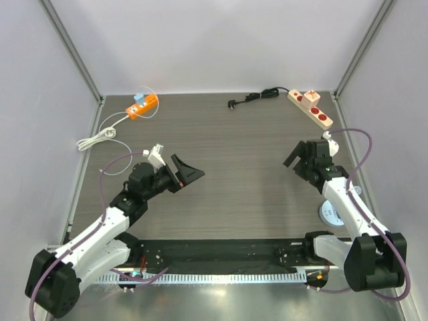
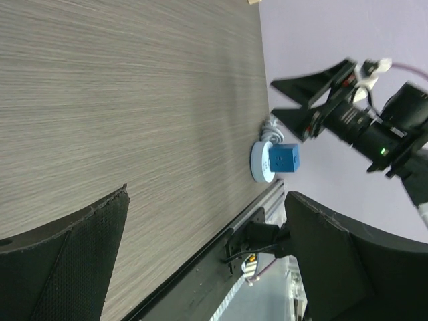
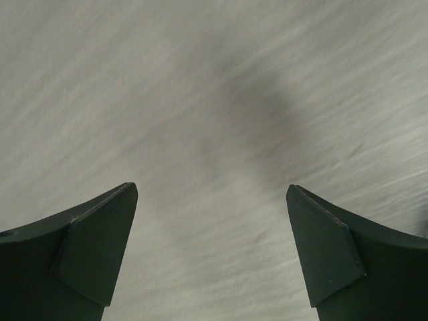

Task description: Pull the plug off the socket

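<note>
An orange socket strip (image 1: 143, 105) lies at the far left with a pale blue plug (image 1: 139, 98) in it and a white cable (image 1: 100, 134) trailing off. A beige socket strip (image 1: 311, 108) with red outlets lies at the far right, a beige plug block (image 1: 311, 97) seated on it. In the left wrist view a blue cube plug (image 2: 285, 158) sits on a round white socket (image 2: 262, 162) by the table's edge. My left gripper (image 1: 187, 175) (image 2: 207, 194) hangs open over mid-table, holding nothing. My right gripper (image 1: 295, 160) (image 3: 212, 188) is open over bare wood.
A black cable with a loose plug (image 1: 232, 103) runs from the beige strip along the back. The round white socket (image 1: 331, 215) lies beside the right arm's forearm. A black rail (image 1: 221, 251) spans the near edge. Walls close in the table on three sides.
</note>
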Robot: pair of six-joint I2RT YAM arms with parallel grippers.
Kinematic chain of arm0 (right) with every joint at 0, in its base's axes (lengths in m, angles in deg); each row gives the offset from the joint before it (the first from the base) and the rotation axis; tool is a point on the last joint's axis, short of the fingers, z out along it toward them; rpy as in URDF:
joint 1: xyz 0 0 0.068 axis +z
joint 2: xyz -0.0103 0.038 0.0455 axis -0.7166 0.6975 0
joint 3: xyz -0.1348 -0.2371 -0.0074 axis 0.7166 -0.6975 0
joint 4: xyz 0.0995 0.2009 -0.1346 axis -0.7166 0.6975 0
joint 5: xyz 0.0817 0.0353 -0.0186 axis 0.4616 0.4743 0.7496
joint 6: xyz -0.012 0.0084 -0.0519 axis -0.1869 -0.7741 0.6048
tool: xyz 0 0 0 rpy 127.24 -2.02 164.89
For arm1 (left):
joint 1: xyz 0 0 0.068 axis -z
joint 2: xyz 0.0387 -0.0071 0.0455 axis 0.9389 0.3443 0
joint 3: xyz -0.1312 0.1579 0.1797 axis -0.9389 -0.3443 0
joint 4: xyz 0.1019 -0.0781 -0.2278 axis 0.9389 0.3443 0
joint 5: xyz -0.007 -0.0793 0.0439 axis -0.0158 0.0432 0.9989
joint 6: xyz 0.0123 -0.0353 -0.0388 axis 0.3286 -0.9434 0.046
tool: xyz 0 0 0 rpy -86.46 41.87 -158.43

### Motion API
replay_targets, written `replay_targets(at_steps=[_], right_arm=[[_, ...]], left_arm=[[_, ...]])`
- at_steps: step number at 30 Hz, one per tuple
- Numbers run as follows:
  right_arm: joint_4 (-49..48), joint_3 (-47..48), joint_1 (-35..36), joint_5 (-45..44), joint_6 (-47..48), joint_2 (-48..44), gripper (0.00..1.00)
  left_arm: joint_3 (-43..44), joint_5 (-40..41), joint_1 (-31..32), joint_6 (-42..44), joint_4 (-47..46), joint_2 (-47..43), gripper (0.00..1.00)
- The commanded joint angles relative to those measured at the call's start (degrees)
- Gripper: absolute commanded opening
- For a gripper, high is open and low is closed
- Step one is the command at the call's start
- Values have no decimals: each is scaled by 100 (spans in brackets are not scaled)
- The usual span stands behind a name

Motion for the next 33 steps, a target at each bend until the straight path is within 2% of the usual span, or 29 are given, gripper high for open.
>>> replay_targets(at_steps=[1,6,10,11,20,25,33], right_arm=[[-42,819,-150,-1178,236,235,100],[160,1357,-352,-1742,26,534,100],[502,1481,-414,-2638,-264,525,100],[599,1489,-649,-2814,-430,552,100],[767,1190,-1889,-2218,-221,1035,99],[845,1295,-2382,-2455,69,1219,100],[872,1103,-3270,-1787,183,1510,100]], left_arm=[[275,-709,7,94,-758,342,100],[161,-1220,25,-20,-996,361,100],[55,-1527,51,-64,-812,54,100],[47,-1563,51,-64,-663,0,100],[-24,-2126,174,-354,-399,-588,100],[117,-2082,578,-284,-222,-721,100],[275,-2038,851,-65,85,-651,100]])
